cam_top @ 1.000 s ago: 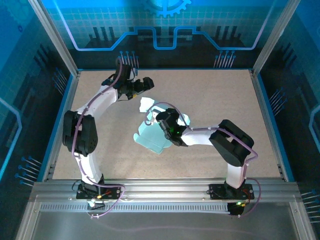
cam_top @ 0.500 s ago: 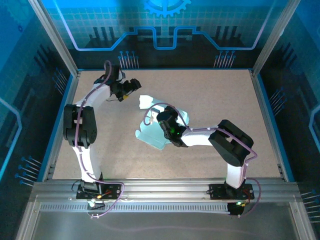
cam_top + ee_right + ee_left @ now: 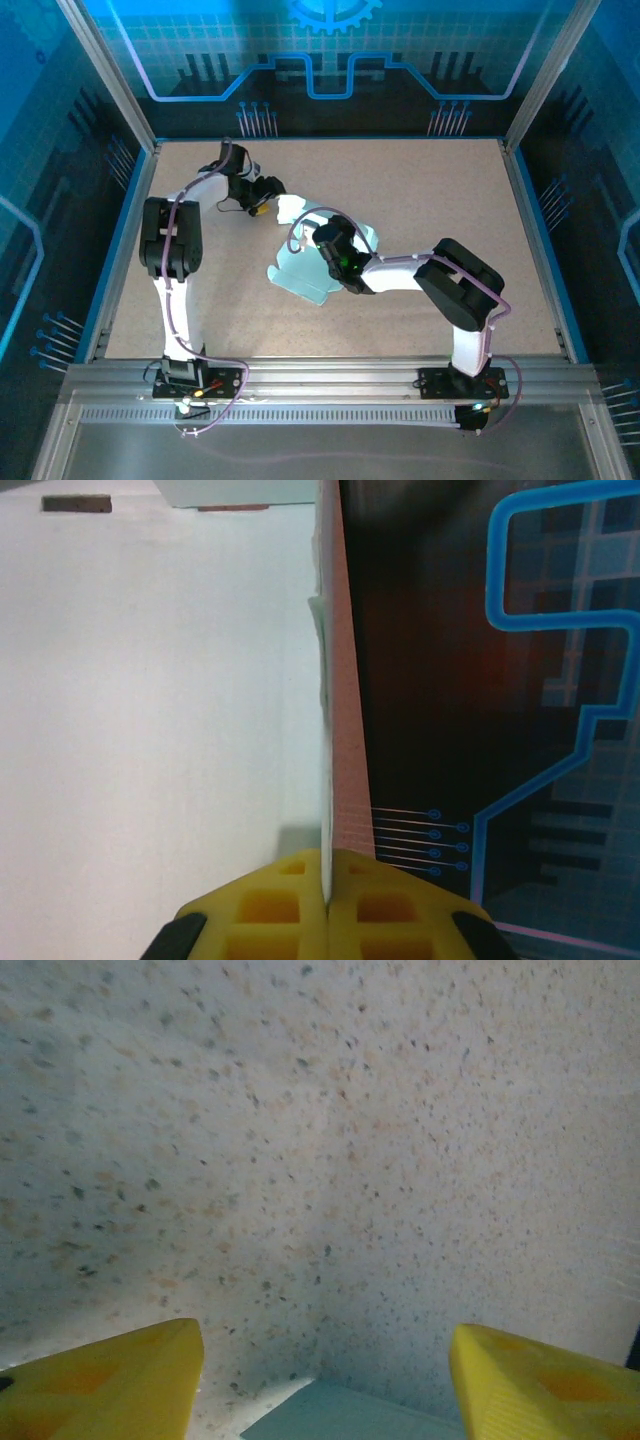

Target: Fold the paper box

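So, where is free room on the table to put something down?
Bare: the far right of the table, between the paper box and the right rail; also the near strip before the arm bases. Crowded: the middle, where left gripper and right gripper are at the box.

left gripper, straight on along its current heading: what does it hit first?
Probably the paper box: in the wrist view its pale corner sits just ahead of the open left gripper, between the fingertips. Past that, bare table. Depth is unclear.
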Robot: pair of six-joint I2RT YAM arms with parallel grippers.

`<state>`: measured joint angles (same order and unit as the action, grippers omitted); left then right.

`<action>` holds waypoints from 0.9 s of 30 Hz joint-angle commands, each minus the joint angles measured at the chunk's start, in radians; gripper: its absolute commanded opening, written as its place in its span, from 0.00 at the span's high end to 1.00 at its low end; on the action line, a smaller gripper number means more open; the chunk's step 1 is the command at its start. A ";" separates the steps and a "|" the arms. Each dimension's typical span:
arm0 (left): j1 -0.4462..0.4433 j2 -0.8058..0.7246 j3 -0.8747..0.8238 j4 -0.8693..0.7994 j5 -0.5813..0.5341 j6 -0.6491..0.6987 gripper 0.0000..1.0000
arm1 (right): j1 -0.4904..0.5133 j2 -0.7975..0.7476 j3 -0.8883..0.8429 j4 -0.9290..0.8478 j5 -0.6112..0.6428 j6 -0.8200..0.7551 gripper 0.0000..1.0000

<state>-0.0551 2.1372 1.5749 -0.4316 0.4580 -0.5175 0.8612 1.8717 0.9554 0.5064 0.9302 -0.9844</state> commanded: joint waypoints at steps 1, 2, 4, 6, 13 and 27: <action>0.000 -0.018 0.013 -0.020 0.096 0.054 0.34 | -0.017 -0.047 0.014 -0.062 -0.055 0.066 1.00; -0.002 -0.024 0.004 -0.018 0.103 0.066 0.33 | -0.020 -0.051 0.013 -0.069 -0.066 0.071 1.00; -0.005 -0.038 -0.018 -0.018 0.117 0.080 0.33 | -0.028 -0.055 0.006 -0.067 -0.079 0.066 1.00; -0.007 -0.050 -0.042 -0.013 0.127 0.084 0.33 | -0.034 -0.054 0.005 -0.061 -0.079 0.057 1.00; -0.022 -0.123 -0.155 0.070 0.182 0.047 0.33 | -0.053 -0.062 0.014 -0.056 -0.096 0.043 1.00; -0.048 -0.193 -0.291 0.138 0.191 0.027 0.33 | -0.079 -0.082 0.035 -0.139 -0.155 0.089 1.00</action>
<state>-0.0948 1.9961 1.3106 -0.3149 0.6224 -0.4732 0.7952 1.8225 0.9615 0.3893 0.7948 -0.9176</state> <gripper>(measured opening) 0.669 0.064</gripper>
